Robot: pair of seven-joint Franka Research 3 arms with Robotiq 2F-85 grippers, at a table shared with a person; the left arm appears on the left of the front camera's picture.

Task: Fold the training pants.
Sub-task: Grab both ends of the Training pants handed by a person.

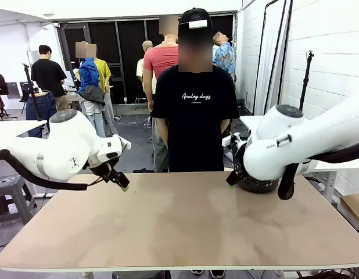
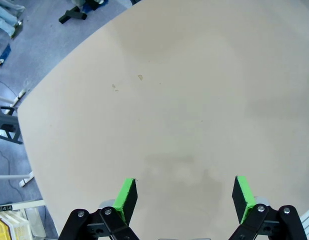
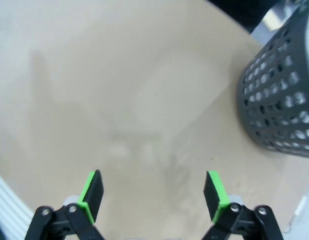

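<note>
2 end effectors (image 2: 185, 194) (image 3: 153, 189) hover; 1 basket (image 3: 282, 100), 1 table (image 1: 179, 226).

A tan, flat-topped table (image 1: 179, 226) stands on a grey floor (image 1: 136, 148). A white painted brick wall (image 1: 333, 46) runs along the right; dark glazed panels (image 1: 107, 49) line the back.

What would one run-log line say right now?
left tool: open over tan table | right tool: open near black mesh basket

Bright, even overhead light, no glare. Faint soft shadow just ahead of my left gripper (image 2: 184, 182) on the surface (image 2: 169, 90). Wrist views bow at edges. Right wrist soft; basket (image 3: 279, 95) blurred. Front sharp.
</note>
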